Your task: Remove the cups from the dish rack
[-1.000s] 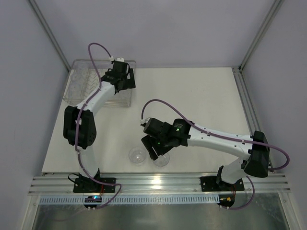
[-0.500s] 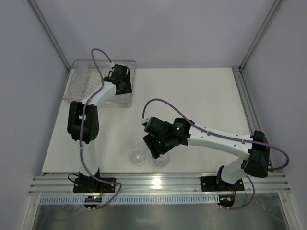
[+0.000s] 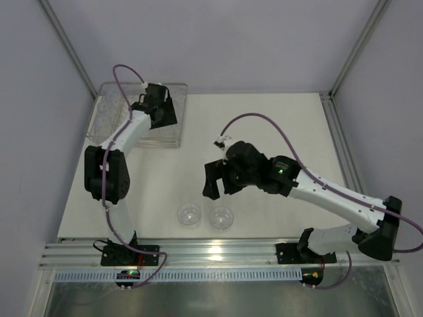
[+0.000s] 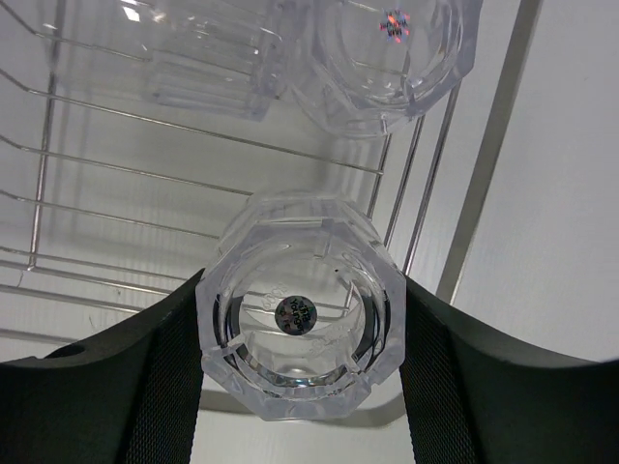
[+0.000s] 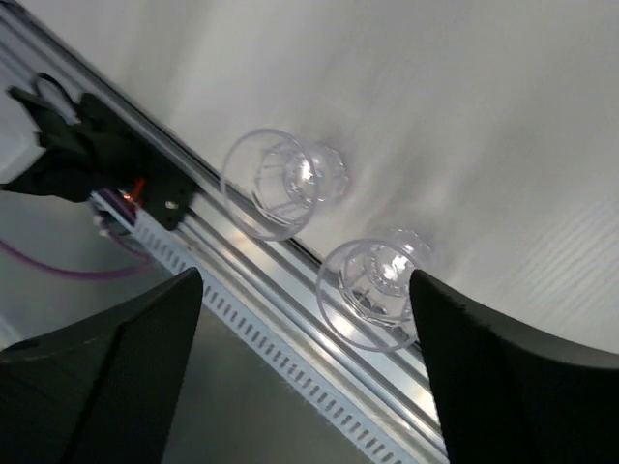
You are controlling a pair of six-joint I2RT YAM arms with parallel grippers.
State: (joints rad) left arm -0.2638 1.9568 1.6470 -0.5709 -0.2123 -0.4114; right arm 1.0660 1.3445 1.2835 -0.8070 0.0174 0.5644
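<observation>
In the rack [image 3: 106,117] at the table's [image 3: 284,132] far left corner, we see a cup [image 4: 300,319] pinched by the left gripper [image 4: 300,333] close inside the rim wire, a second cup [image 4: 387,48] just beyond. Two cups [image 3: 189,214] stand near the front rail [image 3: 218,254]. The right gripper [image 3: 221,183] hangs spread above them, with open tabletop to its right.

We saw a white table [image 3: 277,132] boxed in by plain, pale grey walls [image 3: 218,39], with slim metal posts [image 3: 67,46] running up the two back corners. Silver rails [image 3: 218,254] ran along its near edge, then a white slotted strip [image 3: 218,273]. Below lay what looked like dull sheet metal [image 3: 218,297]. The light was even, glinting softly off the rails.
</observation>
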